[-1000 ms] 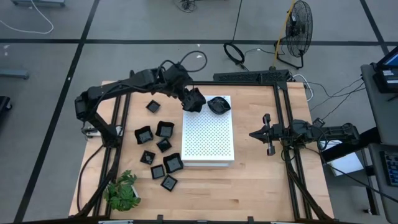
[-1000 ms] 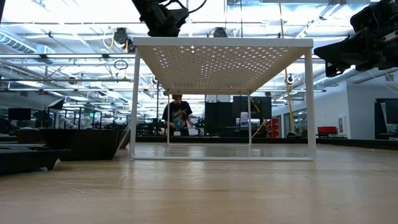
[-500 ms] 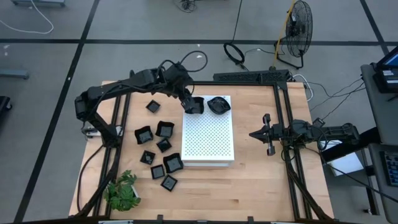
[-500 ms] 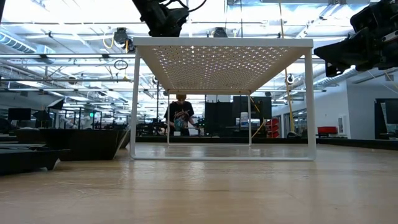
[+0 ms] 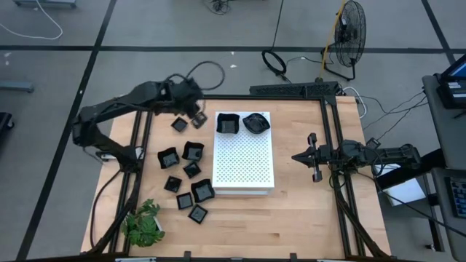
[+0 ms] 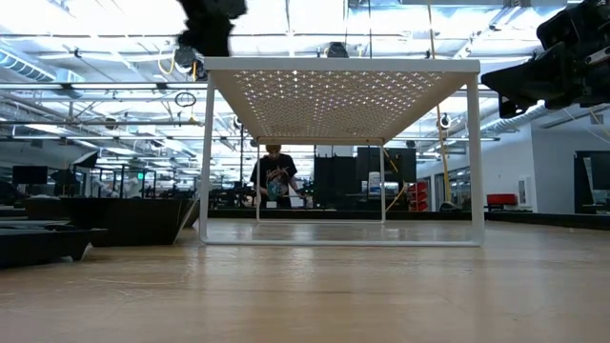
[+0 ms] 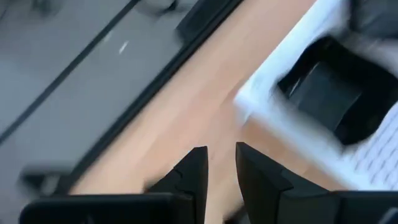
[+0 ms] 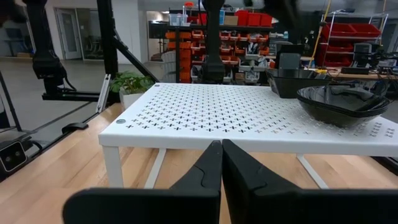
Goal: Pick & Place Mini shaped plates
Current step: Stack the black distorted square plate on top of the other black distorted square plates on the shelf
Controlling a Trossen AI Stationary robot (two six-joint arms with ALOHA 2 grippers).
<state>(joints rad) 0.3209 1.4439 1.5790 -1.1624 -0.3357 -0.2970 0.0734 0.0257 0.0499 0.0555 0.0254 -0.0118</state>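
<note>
Since a second ago the left gripper [image 5: 195, 116] has let go of a square plate [image 5: 228, 124] on the white board's [image 5: 244, 164] far left corner and drawn back off the board toward the tabletop's [image 5: 298, 211] left side. That plate sits free beside a rounded plate [image 5: 255, 122] at the board's far edge. In the left wrist view the jaws stand narrowly parted and empty, with the set-down plate ahead of them on the board corner.

The loose plates [image 5: 191, 151] lie scattered on the tabletop left of the board, toward the near edge from the left gripper; the nearest one [image 5: 179, 124] is just beside it. The left arm is much the nearer to them. The right gripper [image 5: 300, 156] waits by the right edge, pressed shut on nothing.
</note>
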